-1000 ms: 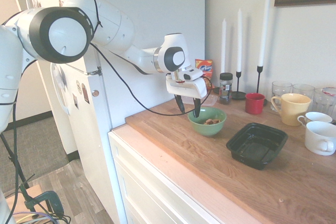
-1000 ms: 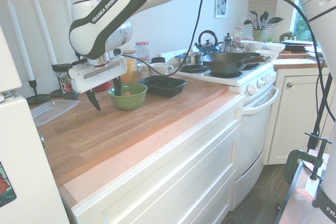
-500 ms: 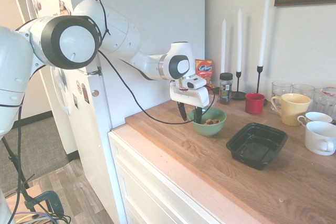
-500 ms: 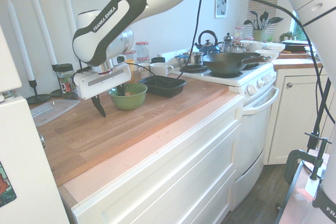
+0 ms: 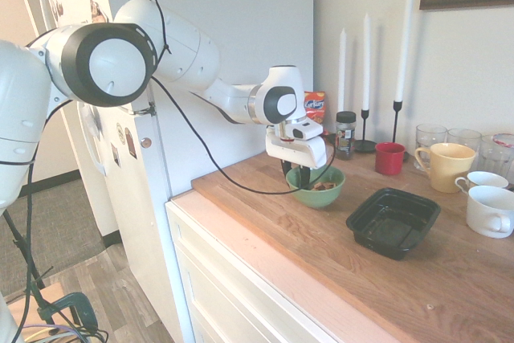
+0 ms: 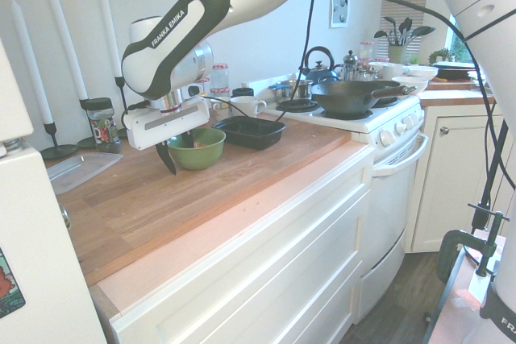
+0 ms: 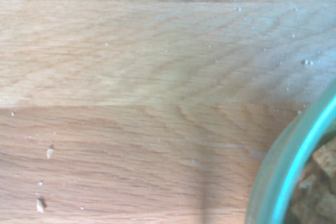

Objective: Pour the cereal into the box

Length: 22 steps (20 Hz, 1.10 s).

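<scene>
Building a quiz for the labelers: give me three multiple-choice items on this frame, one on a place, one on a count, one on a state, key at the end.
1. Where does the cereal lie?
A. in the green bowl
B. in the black box
C. loose across the counter

2. How many white candles stand by the wall?
A. one
B. three
C. five

3. In what state is the black box?
A. full of cereal
B. covered by a lid
C. empty and open

Key:
1 A, tan flakes show inside the green rim in the first exterior and wrist views, with the tool down at that bowl's edge.
2 B, three tall candles rise behind the jar and the red cup.
3 C, the first exterior view shows only its bare black floor, with no lid on it.
</scene>
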Motion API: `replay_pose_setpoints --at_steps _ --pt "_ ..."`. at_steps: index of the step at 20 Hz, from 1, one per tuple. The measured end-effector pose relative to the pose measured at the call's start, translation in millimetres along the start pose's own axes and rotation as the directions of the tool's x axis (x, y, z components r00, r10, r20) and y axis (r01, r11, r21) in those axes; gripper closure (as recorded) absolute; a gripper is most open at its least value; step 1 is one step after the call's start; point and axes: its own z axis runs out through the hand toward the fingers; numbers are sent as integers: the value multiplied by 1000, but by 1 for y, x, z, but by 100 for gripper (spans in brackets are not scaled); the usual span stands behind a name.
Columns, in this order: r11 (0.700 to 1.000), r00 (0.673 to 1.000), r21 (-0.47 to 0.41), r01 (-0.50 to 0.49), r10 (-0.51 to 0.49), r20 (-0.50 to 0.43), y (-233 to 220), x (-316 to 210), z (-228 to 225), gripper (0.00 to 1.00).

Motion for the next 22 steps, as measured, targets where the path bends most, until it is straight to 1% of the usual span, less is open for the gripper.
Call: replay_pose_setpoints --at_steps 7,14,17,22 --pt "1000 1000 7 4 -4 -8 -2 4 -8 100" --pt "1000 1000 -7 22 -22 5 -2 6 -10 100" --pt "1000 999 -12 28 -28 18 -1 11 -19 100" --pt "999 999 10 32 -32 10 9 28 -42 100"
